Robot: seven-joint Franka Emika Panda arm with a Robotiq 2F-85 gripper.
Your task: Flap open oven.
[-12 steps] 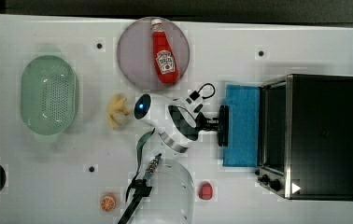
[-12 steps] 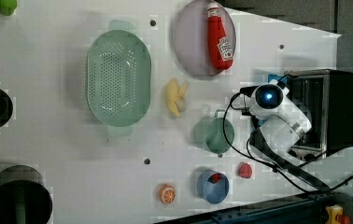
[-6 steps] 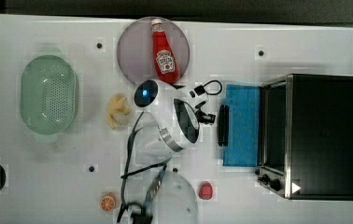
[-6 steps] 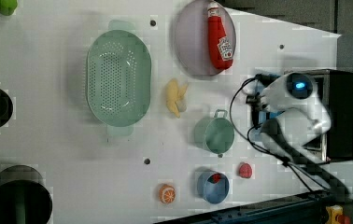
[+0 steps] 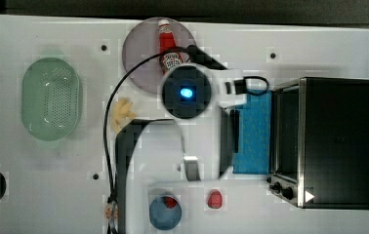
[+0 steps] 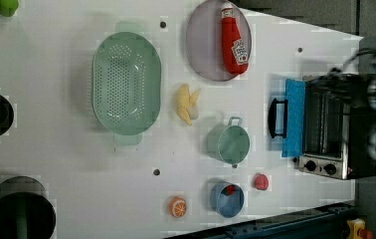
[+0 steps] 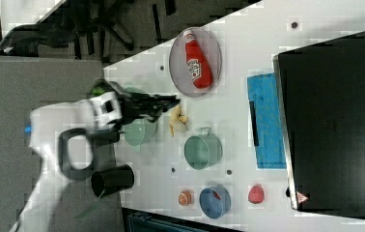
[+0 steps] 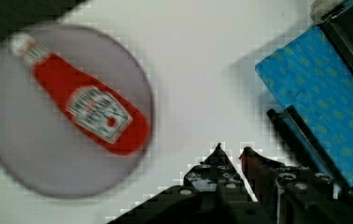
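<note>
**Oven door down, pincer empty above the bench**

You have the oven (image 6: 342,132) at the right edge of the bench (image 6: 66,149) in the left view, its blue glass door (image 6: 293,117) folded flat onto the white surface with the dark bar handle (image 6: 275,117) pointing toward the middle of the bench. The silver frame stands open behind it, and the black knobs (image 6: 320,168) sit on the front near the bench's lower edge in the left view.

Your gripper (image 8: 230,154) hangs over bare bench between the grey plate (image 8: 6,154) and the lowered door. Its fingertips (image 8: 217,156) stand narrowly apart with nothing between them; they touch neither door nor handle.

The ketchup bottle (image 6: 234,41) lies on the plate near the far edge, which is the upper edge in the left view. Toward the middle you see the banana (image 6: 187,103) and the green pot (image 6: 231,143). The green colander (image 6: 125,82) rests further from the oven. Near the lower edge in the left view sit the orange half (image 6: 178,206), the blue bowl (image 6: 226,199) and a small red fruit (image 6: 260,181).
</note>
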